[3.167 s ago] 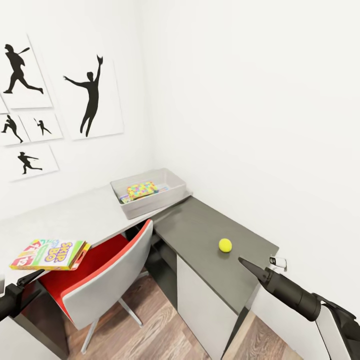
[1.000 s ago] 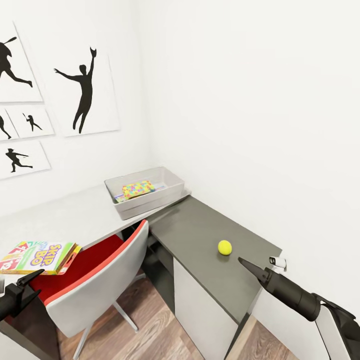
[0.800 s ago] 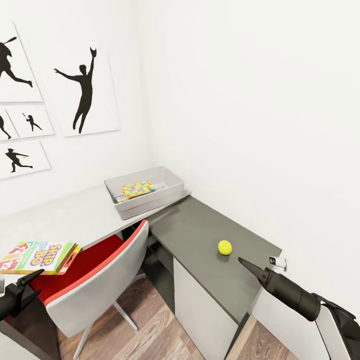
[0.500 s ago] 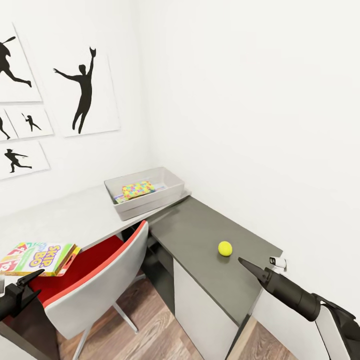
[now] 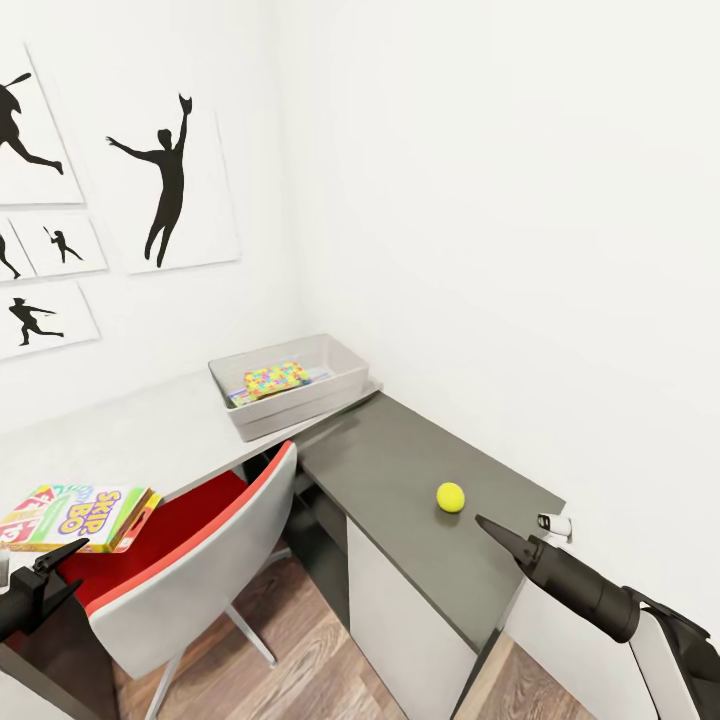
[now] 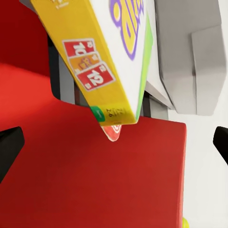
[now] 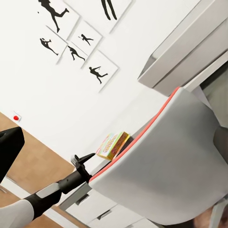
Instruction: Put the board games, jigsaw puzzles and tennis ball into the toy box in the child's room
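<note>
The green-white Skip-Bo board game (image 5: pixel 78 515) lies flat at the front edge of the white table (image 5: pixel 150 440), jutting out over a chair. My left gripper (image 5: pixel 72 550) sits just under and in front of it, open, and in the left wrist view the box (image 6: pixel 114 57) hangs beyond the spread fingers. I cannot tell whether it touches the fingers. The grey toy box (image 5: pixel 300 405) stands at the table's far corner with a jigsaw puzzle (image 5: pixel 275 378) inside. The tennis ball (image 5: pixel 450 496) rests on the dark lower section (image 5: pixel 400 450), a little ahead of my open right gripper (image 5: pixel 482 521).
A chair with a red seat and grey back (image 5: pixel 200 570) is pushed under the table between my arms. A small white part of my right gripper shows at the dark section's near corner. White walls close in behind and to the right, and wood floor (image 5: pixel 300 660) lies below.
The whole view has shifted slightly since the earliest frame, so the camera moved. Over the last second nothing has visibly moved.
</note>
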Tool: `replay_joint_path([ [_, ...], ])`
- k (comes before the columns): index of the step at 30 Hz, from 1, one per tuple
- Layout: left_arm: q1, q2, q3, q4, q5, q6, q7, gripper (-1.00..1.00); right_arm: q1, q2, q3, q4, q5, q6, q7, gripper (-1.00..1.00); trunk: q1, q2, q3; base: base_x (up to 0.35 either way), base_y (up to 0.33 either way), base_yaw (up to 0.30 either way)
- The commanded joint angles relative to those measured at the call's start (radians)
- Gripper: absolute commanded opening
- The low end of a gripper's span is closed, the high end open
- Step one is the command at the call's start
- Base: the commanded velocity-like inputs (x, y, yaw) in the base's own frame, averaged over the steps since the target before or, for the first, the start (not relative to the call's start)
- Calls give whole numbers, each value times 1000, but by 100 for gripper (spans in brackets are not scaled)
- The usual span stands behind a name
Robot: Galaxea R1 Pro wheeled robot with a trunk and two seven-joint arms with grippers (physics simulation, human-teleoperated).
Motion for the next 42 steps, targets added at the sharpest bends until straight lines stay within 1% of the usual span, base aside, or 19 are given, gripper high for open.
replay_joint_path([
  [1,-1,0,2,0,-1,5,-3,100,-1,0,0,0,-4,7,0,100,0,-1,-1,0,0,0],
  [12,-1,0,2,0,-1,5,-3,100,-1,0,0,0,-3,36,-5,100,0,-1,-1,0,0,0],
  [34,-1,0,2,1,-1,5,-3,100,-1,-1,-2,-1,-3,39,-4,100,0,-1,-1,0,0,0],
  [42,-1,0,2,0,-1,5,-2,100,-1,0,-2,-3,-3,39,-4,100,0,-1,-1,131,54,0],
])
